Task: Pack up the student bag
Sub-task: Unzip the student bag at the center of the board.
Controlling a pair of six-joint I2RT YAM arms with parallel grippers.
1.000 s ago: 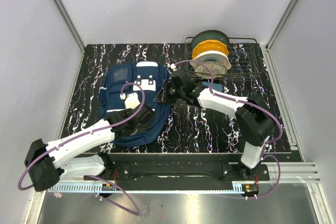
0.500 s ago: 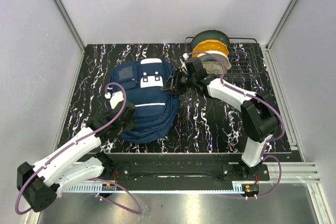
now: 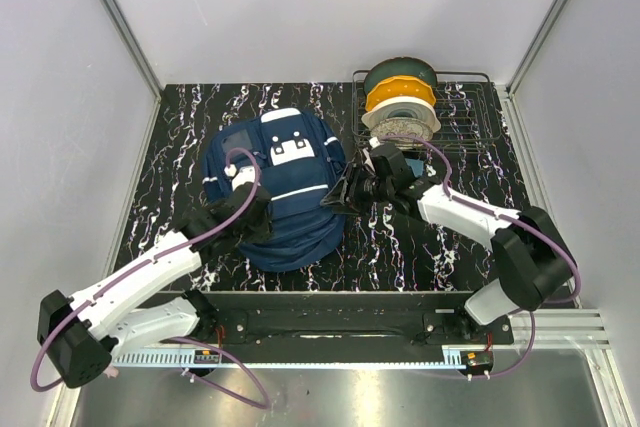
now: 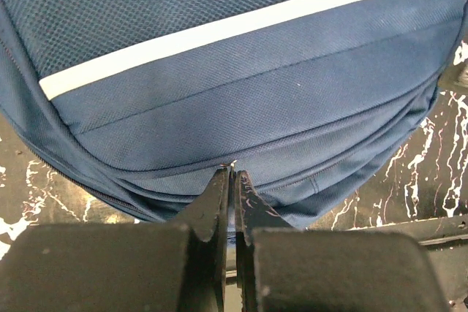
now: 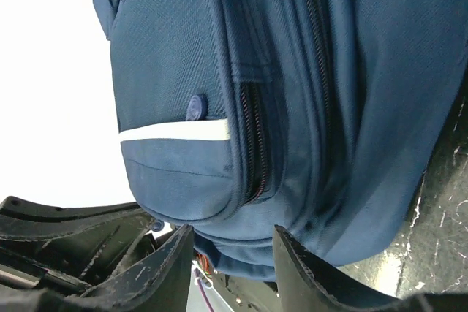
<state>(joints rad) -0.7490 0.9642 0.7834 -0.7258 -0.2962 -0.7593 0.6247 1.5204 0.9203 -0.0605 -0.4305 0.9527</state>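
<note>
The student bag (image 3: 290,192) lies flat on the black marbled table, navy with a white stripe, a white patch and a blue-grey square patch near its top. My left gripper (image 3: 252,222) sits at its lower left edge. In the left wrist view the left gripper (image 4: 233,169) is shut, pinching a thin piece at the seam of the student bag (image 4: 241,85), and a small metal glint shows at the tips. My right gripper (image 3: 337,197) is at the bag's right side. In the right wrist view the right gripper (image 5: 234,233) is open, facing the zippered side of the student bag (image 5: 292,107) and holding nothing.
A wire rack (image 3: 470,132) at the back right holds stacked dishes in green, orange and white. It stands just behind the right arm. White walls enclose the table on three sides.
The right gripper has opened and dropped from the bag's upper right to its right side. The bag has shifted to the right, and the left gripper has stayed shut at its lower edge.
</note>
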